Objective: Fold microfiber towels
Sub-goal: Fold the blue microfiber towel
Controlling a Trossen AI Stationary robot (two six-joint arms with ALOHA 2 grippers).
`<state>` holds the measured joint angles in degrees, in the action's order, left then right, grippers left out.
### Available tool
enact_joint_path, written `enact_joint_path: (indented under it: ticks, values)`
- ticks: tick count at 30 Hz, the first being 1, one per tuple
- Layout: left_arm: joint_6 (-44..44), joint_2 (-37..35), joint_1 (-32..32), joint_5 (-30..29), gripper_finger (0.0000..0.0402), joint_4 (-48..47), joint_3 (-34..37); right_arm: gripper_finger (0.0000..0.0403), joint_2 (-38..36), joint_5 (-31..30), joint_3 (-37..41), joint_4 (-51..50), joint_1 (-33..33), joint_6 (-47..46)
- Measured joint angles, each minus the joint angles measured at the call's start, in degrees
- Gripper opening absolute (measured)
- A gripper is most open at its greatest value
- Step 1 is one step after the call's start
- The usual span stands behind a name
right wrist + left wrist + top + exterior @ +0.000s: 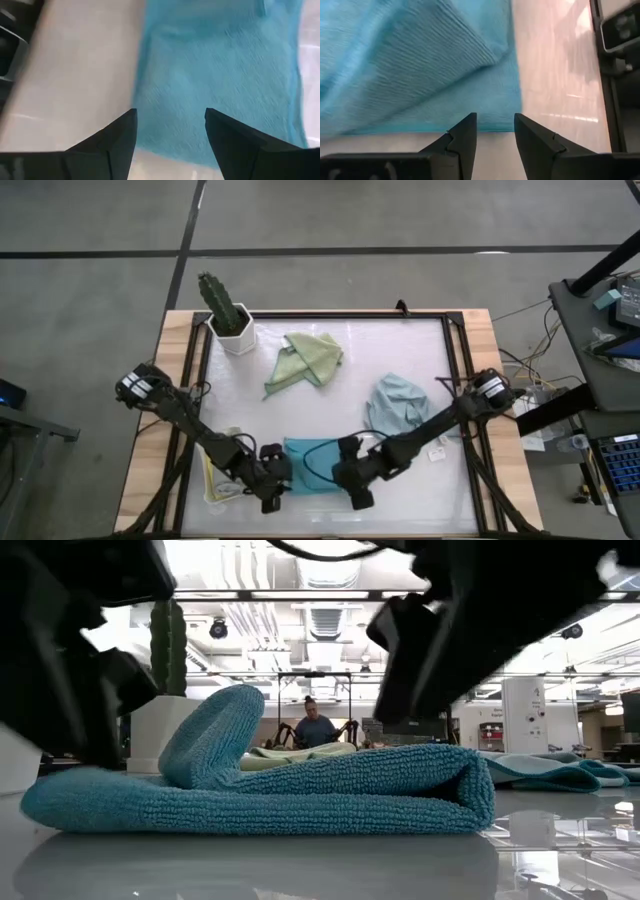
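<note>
Two arms flank the teal towel (312,454) lying folded on the bench (330,395), near its front edge. Left fingers (495,137) and right fingers (170,135) gape empty just off its edges. The raised flap may flop open, unpinned.

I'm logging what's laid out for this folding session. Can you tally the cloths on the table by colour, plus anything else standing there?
Teal towel: 1
Sage green towel: 1
Pale blue towel: 1
Tray of yellow and grey cloth, partly hidden under the left arm: 1
Potted cactus: 1
Total: 5 things, 3 of them loose towels.
</note>
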<state>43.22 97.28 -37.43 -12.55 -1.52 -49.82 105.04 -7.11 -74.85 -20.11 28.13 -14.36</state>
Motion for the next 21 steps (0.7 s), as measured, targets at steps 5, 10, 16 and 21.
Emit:
enact_joint_path:
  ticks: [5,10,16,21]
  values:
    - [1.37,0.84,-1.41,-2.59,0.0116,0.44,-1.93,0.0221,0.10,-2.46,1.96,5.79,1.62,-1.45]
    - [1.42,2.19,-2.92,-7.02,0.0116,-0.06,-3.34,0.0199,1.65,-2.48,3.26,9.98,2.73,-2.59]
    - [1.68,6.48,-3.17,-8.92,0.0116,0.09,-4.67,0.0156,1.96,-3.47,3.52,10.06,3.15,-2.72]
    - [2.85,8.30,-3.17,-9.04,0.0116,-0.11,-5.09,0.0098,1.98,-3.46,4.58,9.83,3.11,-3.08]
